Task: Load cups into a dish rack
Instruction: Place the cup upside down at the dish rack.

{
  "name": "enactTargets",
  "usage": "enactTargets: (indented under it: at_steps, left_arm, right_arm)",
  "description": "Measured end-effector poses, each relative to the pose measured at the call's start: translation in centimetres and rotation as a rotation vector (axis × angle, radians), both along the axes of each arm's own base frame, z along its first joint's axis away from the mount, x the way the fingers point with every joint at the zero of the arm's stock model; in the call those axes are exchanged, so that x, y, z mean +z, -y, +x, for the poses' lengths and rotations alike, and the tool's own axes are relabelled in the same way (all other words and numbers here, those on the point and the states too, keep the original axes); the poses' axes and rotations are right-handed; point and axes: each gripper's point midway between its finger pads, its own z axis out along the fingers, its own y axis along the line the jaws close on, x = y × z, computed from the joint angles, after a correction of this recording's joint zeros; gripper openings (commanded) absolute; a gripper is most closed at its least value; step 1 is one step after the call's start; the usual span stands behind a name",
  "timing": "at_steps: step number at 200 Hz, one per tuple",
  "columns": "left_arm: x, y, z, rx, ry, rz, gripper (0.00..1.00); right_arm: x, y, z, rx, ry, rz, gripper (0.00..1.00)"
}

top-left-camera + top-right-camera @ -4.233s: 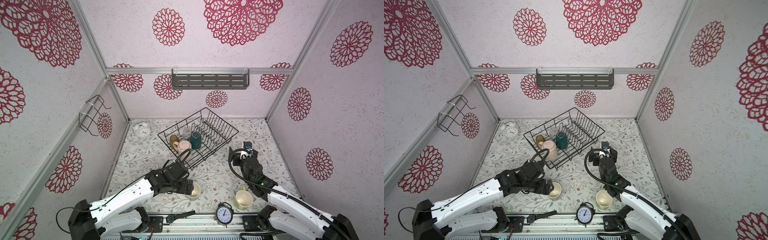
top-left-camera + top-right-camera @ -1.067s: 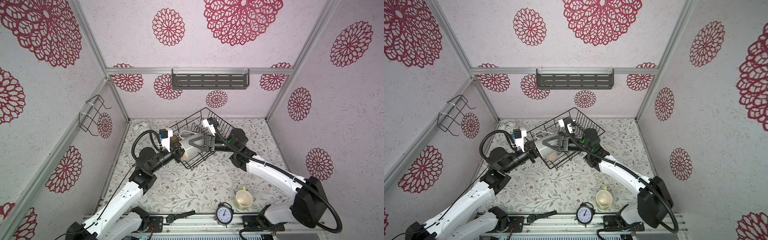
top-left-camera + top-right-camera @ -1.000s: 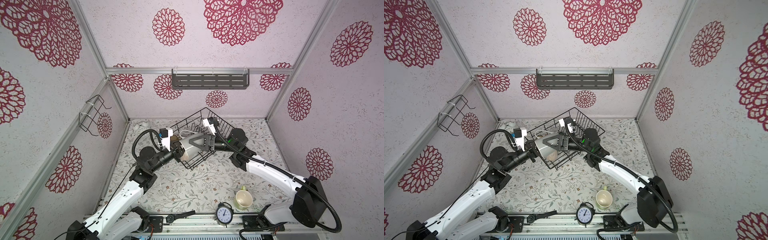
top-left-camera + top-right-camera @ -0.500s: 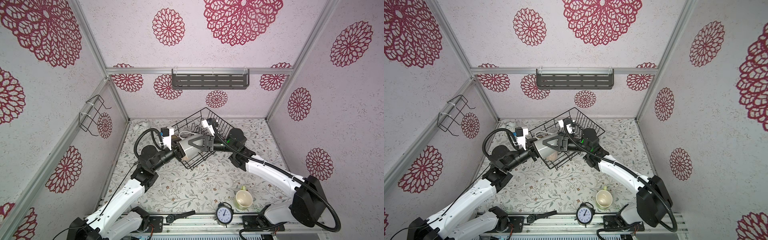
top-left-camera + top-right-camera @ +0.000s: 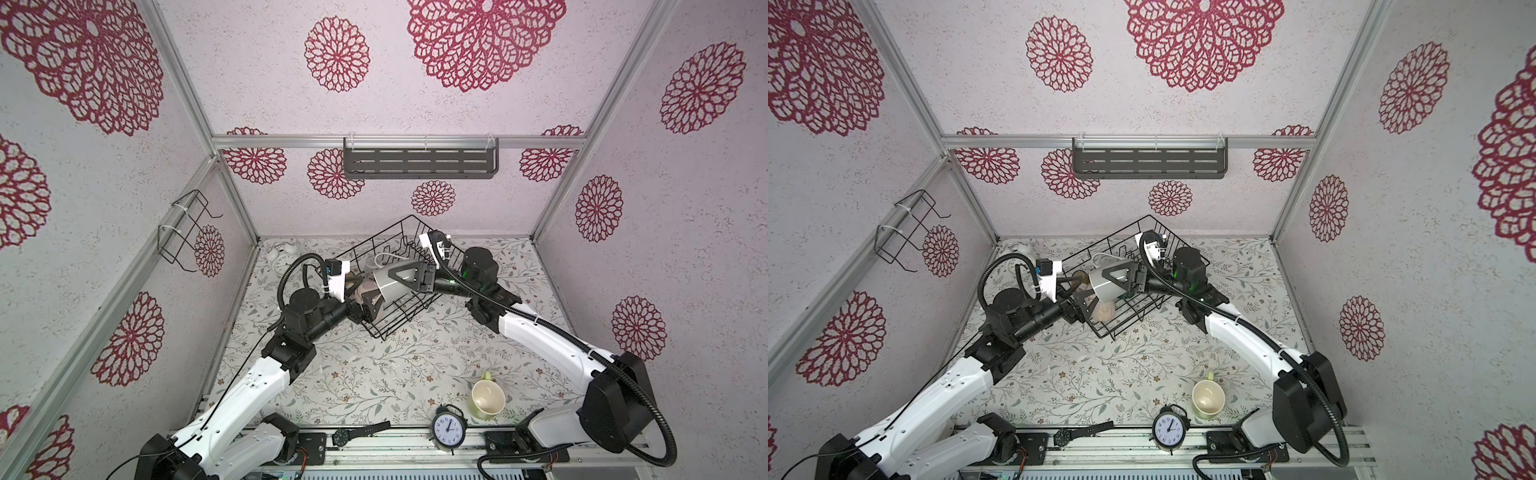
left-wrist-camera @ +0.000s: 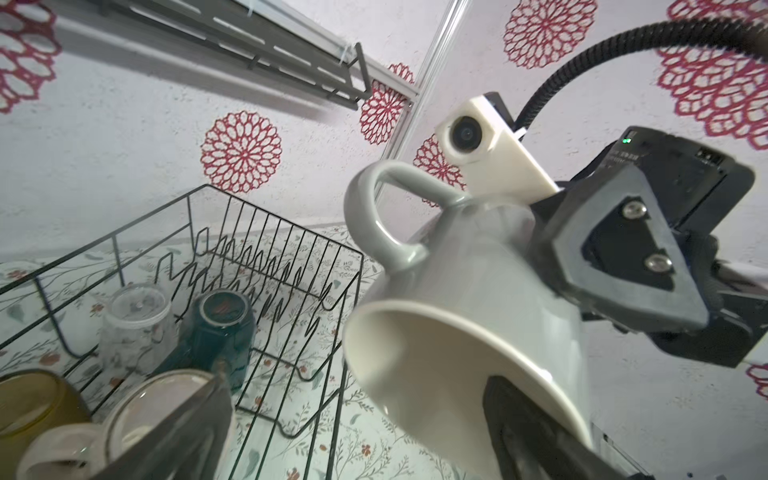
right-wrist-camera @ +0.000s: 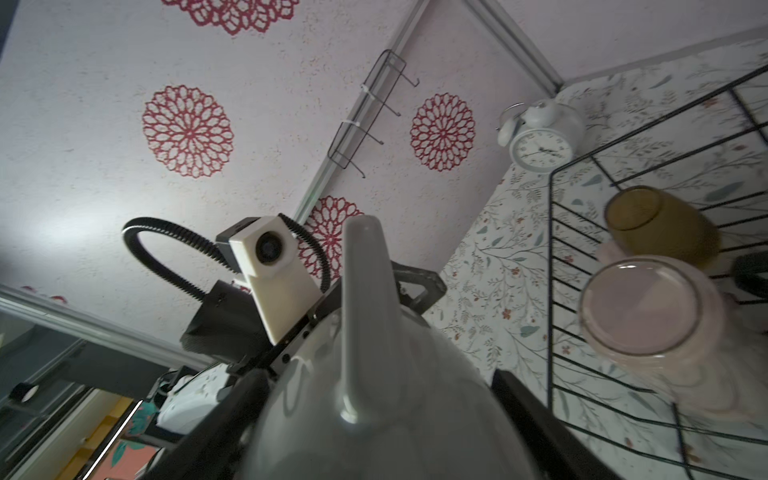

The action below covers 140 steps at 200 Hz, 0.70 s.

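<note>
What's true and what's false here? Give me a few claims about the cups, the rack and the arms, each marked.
1. The left end effector clamps the grey mug. False: it is open; the right end effector holds the mug over the dish rack.
2. The dark teal mug sits inside the dish rack. True.
3. The pale yellow-green mug is in the dish rack. False: it stands on the table beside the black alarm clock.
4. A white alarm clock stands on the table. True.
</note>
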Motion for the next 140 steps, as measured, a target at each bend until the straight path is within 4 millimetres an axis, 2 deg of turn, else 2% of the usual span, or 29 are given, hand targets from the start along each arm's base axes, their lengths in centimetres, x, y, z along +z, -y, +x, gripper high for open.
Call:
enactTargets:
  at_steps: [42, 75, 95, 120, 140]
  left_arm:
    - [0.2, -2.6, -0.7, 0.108, 0.003, 0.054, 0.97]
    - [0.6, -5.7, -0.8, 0.264, 0.016, 0.090, 0.97]
    - [-0.5, -7.5, -0.4, 0.360, -0.014, 0.144, 0.98]
    - [-2.6, -8.5, -0.1, 0.413, -0.069, 0.218, 0.97]
    - [-4.3, -8.9, 0.2, 0.432, -0.114, 0.268, 0.98]
  right_arm:
    - [-2.1, 1.8, 3.0, -0.172, 0.100, -0.240, 0.59]
    - [-6.6, 3.9, 5.7, -0.307, 0.097, -0.476, 0.59]
    - [-10.0, 5.2, 6.9, -0.363, 0.067, -0.619, 0.57]
    - [-13.7, 6.5, 7.8, -0.398, 0.014, -0.754, 0.57]
    - [-15.0, 6.6, 8.8, -0.418, -0.009, -0.815, 0.57]
